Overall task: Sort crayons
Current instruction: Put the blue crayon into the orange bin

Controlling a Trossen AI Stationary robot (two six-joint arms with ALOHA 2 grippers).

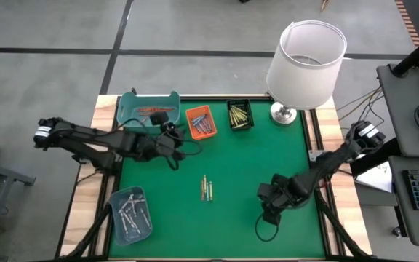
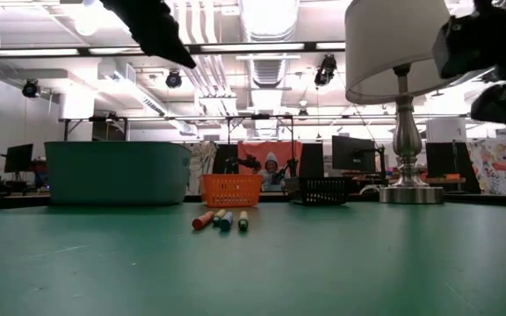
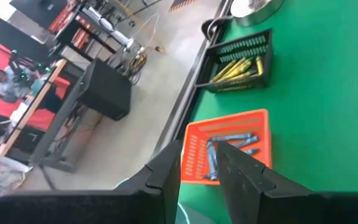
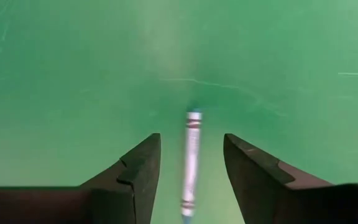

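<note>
- While most crayons already sit in trays, a few still lie loose on the green surface [image 1: 238, 160], so I think the sorting is well along but not finished.
- Red ones lie in the teal tray [image 1: 148, 106], blue ones in the orange tray [image 1: 201, 121], yellow-green ones in the black tray [image 1: 239, 115], and grey ones in the clear tray [image 1: 131, 213].
- A small bunch of loose crayons [image 1: 207, 188] waits in the middle.
- One blue crayon [image 4: 191, 162] lies flat between the wide fingers of the right end effector [image 4: 191, 177], not gripped.
- To the left of the orange tray hangs the left end effector [image 3: 199, 171], its fingers narrow; I cannot tell if it holds anything.
</note>
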